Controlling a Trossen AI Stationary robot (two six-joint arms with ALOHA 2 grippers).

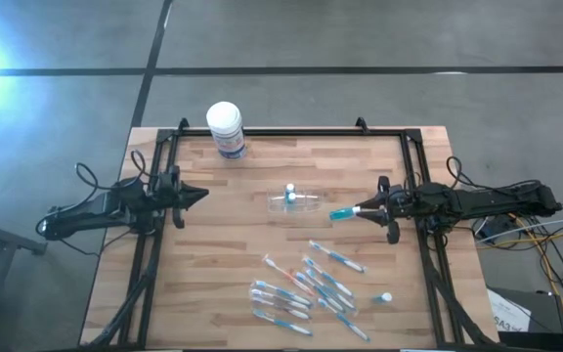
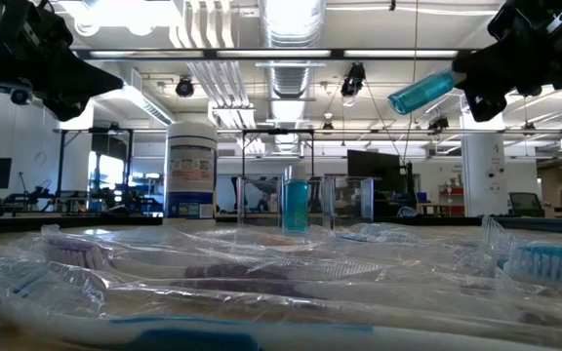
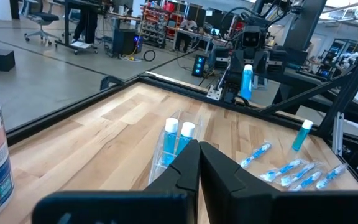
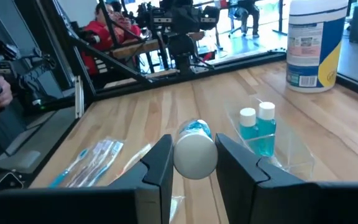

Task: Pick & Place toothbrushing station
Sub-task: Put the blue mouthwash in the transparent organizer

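A clear plastic cup (image 1: 299, 203) stands mid-table with two small blue, white-capped bottles (image 4: 257, 129) upright inside it. Several blue-and-white toothbrushes (image 1: 306, 288) in clear wrappers lie flat toward the near edge. One more white-capped bottle (image 1: 386, 296) stands near them on the right. My right gripper (image 1: 362, 209) hangs just right of the cup, shut on another small blue bottle (image 2: 422, 93). My left gripper (image 1: 203, 195) is shut and empty above the table's left side, pointing level toward the cup. My right gripper pinches the small blue bottle between its two fingers at the white-capped end (image 4: 195, 157). The fingers come level from the table's right and lie along the bottle. Its blue end (image 1: 341, 213) sticks out past the fingertips toward the cup, dipping slightly, clear of the table.
A large white-lidded tub with a blue label (image 1: 225, 129) stands at the far edge, left of centre. A black frame (image 1: 291, 132) runs around the wooden table. A person in red (image 4: 107, 34) sits beyond the table's left side.
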